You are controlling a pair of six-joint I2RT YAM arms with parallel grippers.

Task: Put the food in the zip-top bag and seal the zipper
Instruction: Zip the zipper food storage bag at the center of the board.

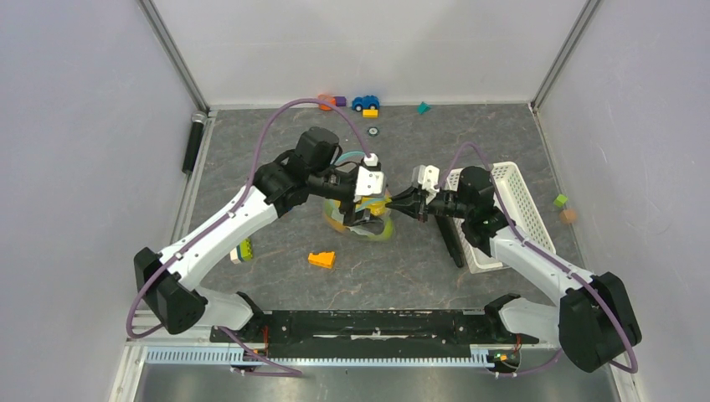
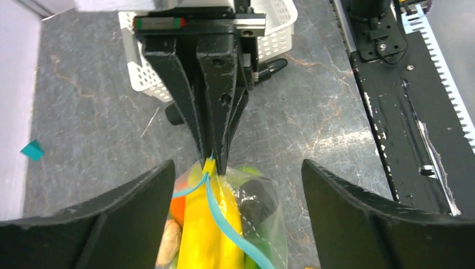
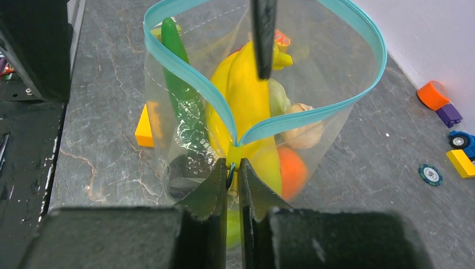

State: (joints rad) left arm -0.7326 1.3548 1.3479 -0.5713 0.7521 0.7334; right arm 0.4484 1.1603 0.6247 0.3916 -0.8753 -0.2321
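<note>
The clear zip-top bag [image 3: 336, 67] stands mid-table with its mouth spread wide. Its teal zipper [image 3: 185, 70] curves round the opening in a loop. Inside lies the food: a yellow piece [image 3: 246, 84], a long green pod [image 3: 179, 84], an orange ball [image 3: 291, 171] and a beige piece [image 3: 305, 131]. My right gripper [image 3: 234, 167] is shut on the zipper's end, where the two teal strips meet. My left gripper [image 2: 238, 163] is open wide over the bag [image 2: 263, 224], a finger on each side, holding nothing. One of its fingers [image 3: 263, 33] hangs at the bag's mouth.
An orange stepped wedge [image 1: 321, 260] lies just near of the bag. A white slotted basket [image 1: 502, 209] sits under my right arm. A toy car [image 1: 365, 102] and small blocks [image 1: 331, 101] line the back wall. More blocks [image 1: 563, 208] lie at the right.
</note>
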